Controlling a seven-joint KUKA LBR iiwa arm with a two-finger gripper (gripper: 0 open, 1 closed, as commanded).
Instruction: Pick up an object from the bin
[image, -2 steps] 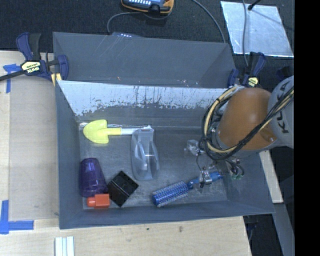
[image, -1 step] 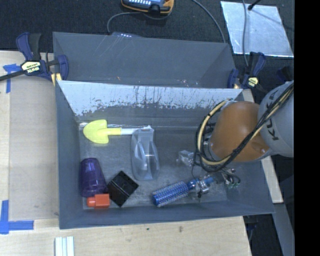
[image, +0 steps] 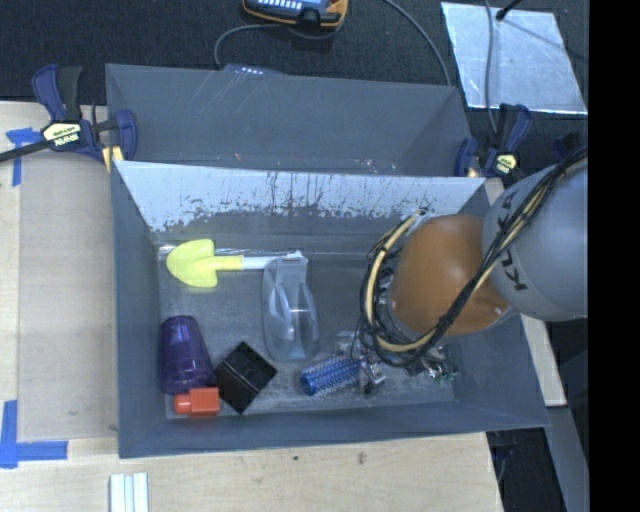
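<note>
In the bin's near right corner: jaws down low beside a blue ribbed roller, nothing lifted yet.

Under the orange wrist cover (image: 440, 280) the jaws sit close to the floor of the grey bin (image: 300, 200), lost among cables and metal, so I cannot tell how far open they stand or whether they grip anything. Just to their left, touching or nearly so, a blue ribbed roller (image: 330, 377) lies on the bin floor. It is the likeliest pick. Farther left are a clear plastic cup (image: 288, 310), a black block (image: 245, 375), a small orange block (image: 197, 402), a purple cup (image: 181, 352) and a yellow toy shovel (image: 200, 264), all apart from the arm. By my judgement the descent is done, and the grasp and lift remain.
</note>
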